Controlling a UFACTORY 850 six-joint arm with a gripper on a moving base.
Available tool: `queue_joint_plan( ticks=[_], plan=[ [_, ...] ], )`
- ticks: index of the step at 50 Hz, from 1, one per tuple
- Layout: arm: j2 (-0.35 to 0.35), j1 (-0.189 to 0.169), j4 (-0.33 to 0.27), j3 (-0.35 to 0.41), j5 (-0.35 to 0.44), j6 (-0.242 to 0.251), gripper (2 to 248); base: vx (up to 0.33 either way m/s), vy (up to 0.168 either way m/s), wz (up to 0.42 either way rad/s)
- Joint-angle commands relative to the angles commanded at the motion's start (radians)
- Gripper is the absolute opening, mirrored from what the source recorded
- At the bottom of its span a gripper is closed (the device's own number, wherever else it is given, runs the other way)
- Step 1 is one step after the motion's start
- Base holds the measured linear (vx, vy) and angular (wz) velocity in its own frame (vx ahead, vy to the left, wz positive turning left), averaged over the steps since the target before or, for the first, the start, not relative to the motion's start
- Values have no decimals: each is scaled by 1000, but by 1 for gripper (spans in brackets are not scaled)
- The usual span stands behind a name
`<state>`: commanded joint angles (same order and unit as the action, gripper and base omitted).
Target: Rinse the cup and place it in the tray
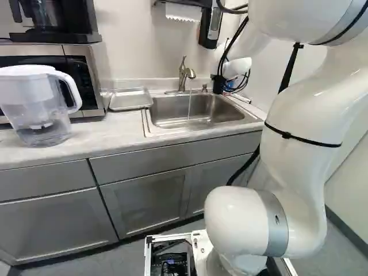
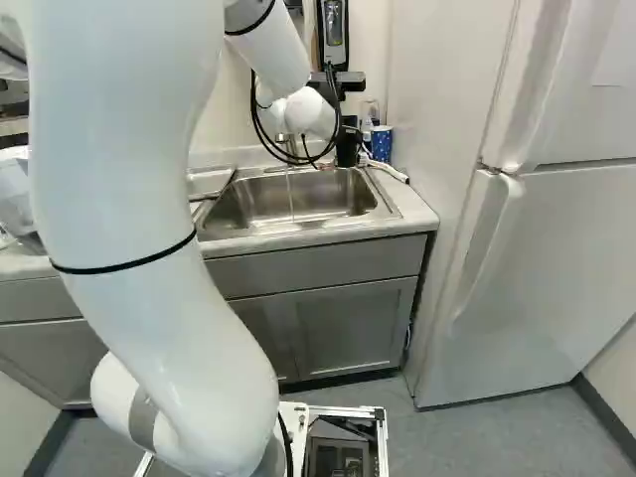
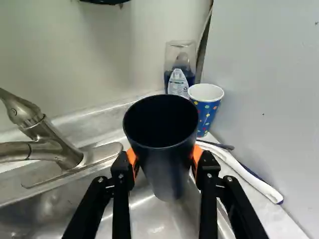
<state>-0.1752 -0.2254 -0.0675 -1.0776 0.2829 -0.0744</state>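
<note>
At the sink's right end in the right base view is my gripper (image 2: 348, 141), small and dark there. In the wrist view the gripper (image 3: 164, 162) is shut on a dark, empty-looking cup (image 3: 167, 169), an orange pad against each side. The cup is upright, its open mouth showing, over the right part of the sink (image 1: 164, 118). A thin stream of water (image 1: 189, 107) runs from the faucet (image 1: 184, 73) into the basin, apart from the cup. Left of the sink lies the metal tray (image 1: 131, 99) on the counter.
Beyond the held cup stand a blue dotted paper cup (image 3: 204, 112) and a soap bottle (image 3: 178, 79). A white-handled brush (image 3: 244, 172) lies along the sink's right edge, beside the wall. A water pitcher (image 1: 40, 109) and microwave (image 1: 86, 80) stand left of the tray.
</note>
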Motion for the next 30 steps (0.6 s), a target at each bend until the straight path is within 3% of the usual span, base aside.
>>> queue_joint_plan(
  ticks=[30],
  plan=[
    [48,-8,-39,52,97,0,124,0,0,0]
  ],
)
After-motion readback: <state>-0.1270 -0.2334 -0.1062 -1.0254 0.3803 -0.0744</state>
